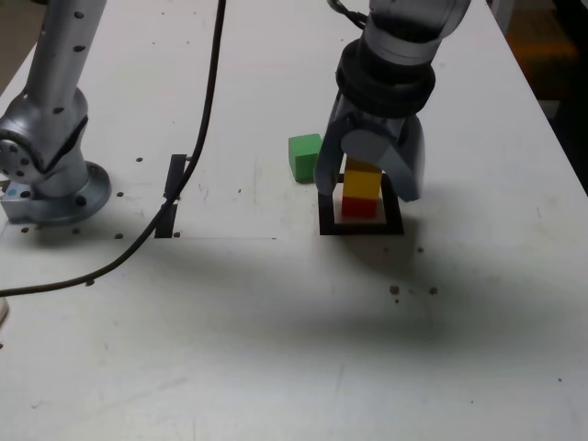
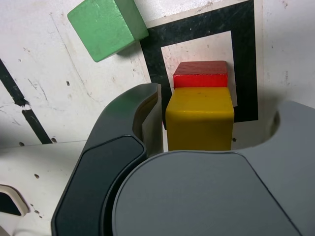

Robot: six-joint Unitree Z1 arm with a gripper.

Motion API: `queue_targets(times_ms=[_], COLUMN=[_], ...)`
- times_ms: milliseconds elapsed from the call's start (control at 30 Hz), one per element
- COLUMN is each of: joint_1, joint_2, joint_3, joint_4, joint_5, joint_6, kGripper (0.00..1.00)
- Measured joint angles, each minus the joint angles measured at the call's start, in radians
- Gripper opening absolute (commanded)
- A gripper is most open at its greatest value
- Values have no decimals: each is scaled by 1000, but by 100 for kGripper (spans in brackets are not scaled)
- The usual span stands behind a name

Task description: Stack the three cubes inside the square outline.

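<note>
The yellow cube point(image 1: 362, 180) rests on top of the red cube point(image 1: 359, 206), and both stand inside the black square outline point(image 1: 329, 224). The green cube point(image 1: 304, 156) sits on the table just outside the outline, toward the exterior view's left. My gripper point(image 1: 367, 190) straddles the stack with its jaws open, one on each side of the yellow cube. In the wrist view the yellow cube point(image 2: 199, 123) covers most of the red cube point(image 2: 201, 74). A gap shows between it and each finger, wider on the grey finger's point(image 2: 293, 128) side. The green cube point(image 2: 105, 27) lies beside the outline's point(image 2: 244, 64) corner.
The arm's base point(image 1: 50, 179) is bolted at the exterior view's left. A black cable point(image 1: 197, 138) runs from the top across the table past two short black tape strips point(image 1: 172, 195). The table's edge point(image 1: 551, 119) slants along the exterior view's right.
</note>
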Motion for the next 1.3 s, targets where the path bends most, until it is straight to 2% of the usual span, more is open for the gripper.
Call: queue_targets(times_ms=[100,167,333,467,600,733,867,967,1100,1300], joint_1=[0,0,0,6,46,100,135,155,158,159], joint_2=[-27,-60,-179,-279,-378,-446,-447,-421,-348,-289], joint_3=[14,38,128,210,302,396,456,496,497,497], joint_4=[0,-8,-45,-19,16,-31,-109,-191,-220,-240], joint_5=[8,27,56,78,102,105,100,74,62,36], joint_6=[-12,-41,-111,-170,-195,-194,-185,-150,-138,-138], kGripper=[100,100,100,100,100,100,100,100,100,100])
